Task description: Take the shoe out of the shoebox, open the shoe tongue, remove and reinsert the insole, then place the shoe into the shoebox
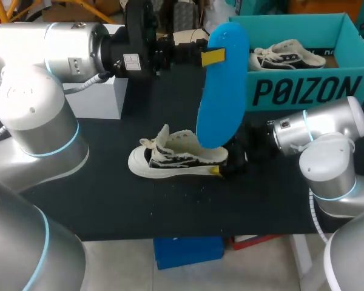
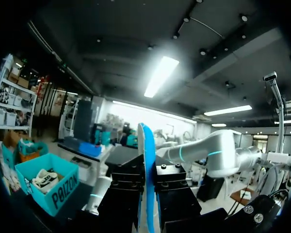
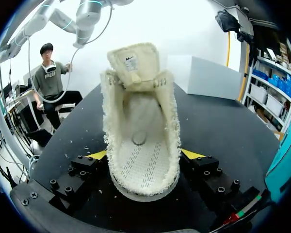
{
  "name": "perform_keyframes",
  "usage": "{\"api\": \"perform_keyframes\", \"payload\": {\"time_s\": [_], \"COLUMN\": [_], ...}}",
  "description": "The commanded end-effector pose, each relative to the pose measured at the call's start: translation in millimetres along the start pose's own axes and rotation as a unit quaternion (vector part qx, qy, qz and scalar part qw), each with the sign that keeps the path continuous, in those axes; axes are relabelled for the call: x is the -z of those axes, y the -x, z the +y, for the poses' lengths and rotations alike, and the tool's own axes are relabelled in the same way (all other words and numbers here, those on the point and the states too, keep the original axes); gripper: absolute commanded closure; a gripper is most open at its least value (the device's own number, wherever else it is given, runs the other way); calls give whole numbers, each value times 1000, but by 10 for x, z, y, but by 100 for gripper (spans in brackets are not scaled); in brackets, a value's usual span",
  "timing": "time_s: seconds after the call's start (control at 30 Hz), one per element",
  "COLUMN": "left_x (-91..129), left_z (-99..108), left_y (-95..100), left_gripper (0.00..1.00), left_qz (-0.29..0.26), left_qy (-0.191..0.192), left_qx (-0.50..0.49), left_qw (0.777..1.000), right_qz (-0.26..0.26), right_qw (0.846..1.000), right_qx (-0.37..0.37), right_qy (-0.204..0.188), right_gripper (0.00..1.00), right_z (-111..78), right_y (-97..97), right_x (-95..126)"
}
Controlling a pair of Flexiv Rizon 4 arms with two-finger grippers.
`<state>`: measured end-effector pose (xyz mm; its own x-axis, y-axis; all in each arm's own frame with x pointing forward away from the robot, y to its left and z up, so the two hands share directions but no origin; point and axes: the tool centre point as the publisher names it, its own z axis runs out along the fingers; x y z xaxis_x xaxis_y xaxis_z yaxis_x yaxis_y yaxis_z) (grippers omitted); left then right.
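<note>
Heel of shoe [image 1: 170, 159] behind insole [image 1: 221, 91]

We see an open teal cardboard shoebox [image 1: 303, 91] standing upright, its lid off. In front of it our cream-and-black low canvas sneaker [image 1: 179, 159] sits on its sole, tongue pulled up and footbed bare. The blue foam insole [image 1: 221, 85] hangs on end in the air before the shoebox's left end.

Head camera: high, looking down on the black table [image 1: 109, 200]. Left wrist camera: close, edge-on to the blue foam insole [image 2: 147, 160]. Right wrist camera: low behind the cream fabric shoe [image 3: 140, 155], shared with head view.
</note>
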<state>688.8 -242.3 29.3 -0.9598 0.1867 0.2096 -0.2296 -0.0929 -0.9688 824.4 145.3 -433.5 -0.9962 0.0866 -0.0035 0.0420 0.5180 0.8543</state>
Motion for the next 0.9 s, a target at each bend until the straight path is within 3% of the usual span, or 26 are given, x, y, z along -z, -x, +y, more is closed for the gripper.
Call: {"api": "perform_keyframes", "payload": {"time_s": [0.03, 0.53, 0.9], "left_x": [-31, -134, -157], "left_z": [-145, -554, -652], "left_y": [-58, -227, -238], "left_gripper": [100, 100, 100], "left_qz": [10, 49, 63], "left_qy": [-22, -56, -69], "left_qx": [-1, -15, -19], "left_qw": [1000, 997, 995], "right_qz": [0, 0, 0], "right_qw": [1000, 1000, 1000], "right_qx": [0, 0, 0], "right_qy": [-1, -1, -1], "right_gripper": [100, 100, 100], "right_z": [-25, -25, -25], "right_y": [8, 8, 8], "right_x": [-10, -10, -10]}}
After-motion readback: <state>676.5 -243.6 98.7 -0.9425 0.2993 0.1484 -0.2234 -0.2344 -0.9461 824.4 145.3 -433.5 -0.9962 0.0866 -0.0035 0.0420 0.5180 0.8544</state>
